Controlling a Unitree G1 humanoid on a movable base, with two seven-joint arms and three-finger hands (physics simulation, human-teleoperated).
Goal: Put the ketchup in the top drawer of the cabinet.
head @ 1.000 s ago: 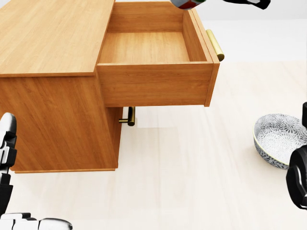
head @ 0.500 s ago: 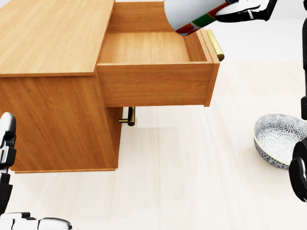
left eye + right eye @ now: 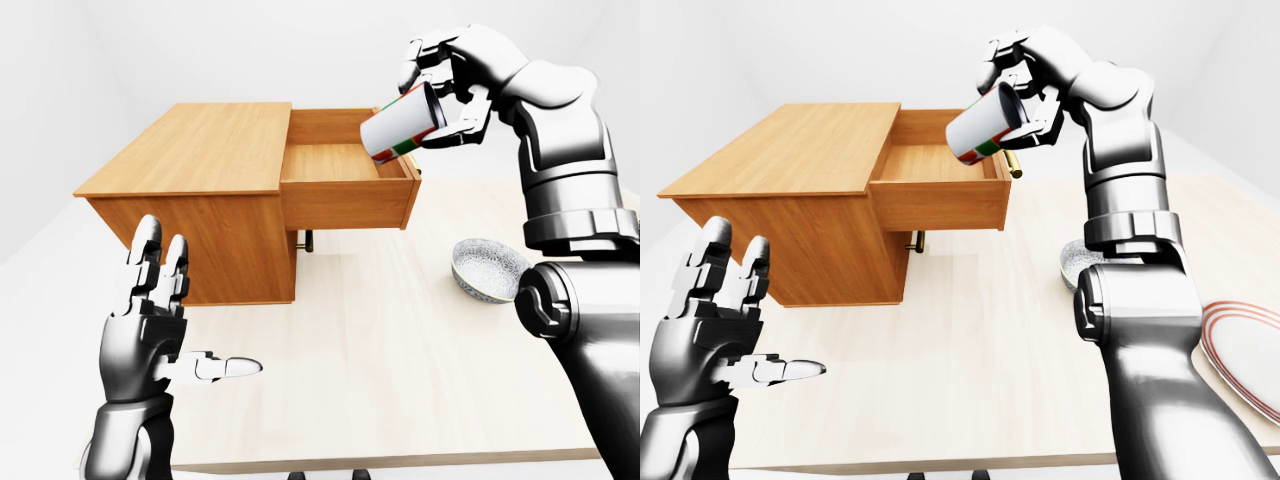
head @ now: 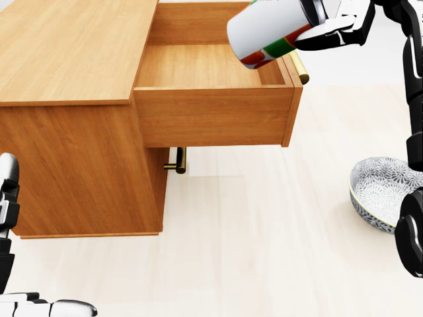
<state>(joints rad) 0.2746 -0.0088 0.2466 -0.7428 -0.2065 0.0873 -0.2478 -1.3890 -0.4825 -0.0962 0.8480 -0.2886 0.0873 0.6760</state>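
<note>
My right hand (image 3: 452, 82) grips the ketchup (image 3: 402, 124), tilted just above the open top drawer (image 3: 345, 178); only lowering and release remain. My left hand (image 3: 155, 325) hangs spread, empty.

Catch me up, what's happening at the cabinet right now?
The right hand has its fingers closed round the ketchup, holding it tilted above the right end of the open top drawer of the cabinet. The bottle is not yet inside; the drawer looks empty. The left hand is raised, open and holding nothing, at the lower left of the left-eye view. A patterned bowl sits on the table to the right.
</note>
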